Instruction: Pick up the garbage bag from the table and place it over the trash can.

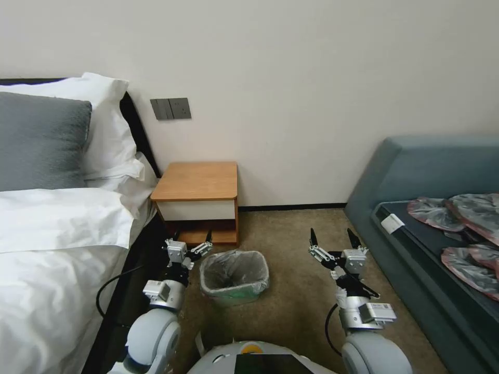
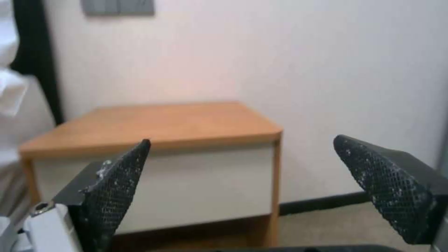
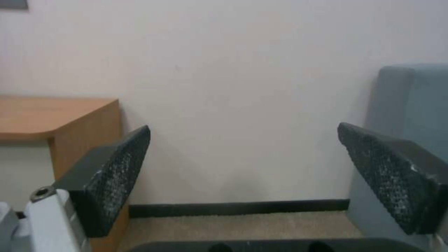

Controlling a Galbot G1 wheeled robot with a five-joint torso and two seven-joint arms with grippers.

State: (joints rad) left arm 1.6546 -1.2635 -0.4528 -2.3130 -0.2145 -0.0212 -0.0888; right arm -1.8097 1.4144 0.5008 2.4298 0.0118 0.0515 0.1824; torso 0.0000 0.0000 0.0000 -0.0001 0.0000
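The garbage bag (image 1: 235,266), translucent grey and wrinkly, lines the trash can (image 1: 238,297), its edge folded out over the rim. The can stands on the carpet in front of the table (image 1: 197,181), a small wooden nightstand against the wall. My left gripper (image 1: 193,238) hovers open just left of the can, pointing at the table (image 2: 154,122). My right gripper (image 1: 332,236) hangs open over the carpet to the can's right, facing the wall, with the table's side (image 3: 84,133) at the edge of its view. Neither gripper holds anything.
A bed (image 1: 57,228) with white bedding and a grey pillow runs along the left, close to my left arm. A teal sofa (image 1: 416,171) on the right carries several crumpled plastic bags (image 1: 457,213). Open carpet (image 1: 291,291) lies between the can and the sofa.
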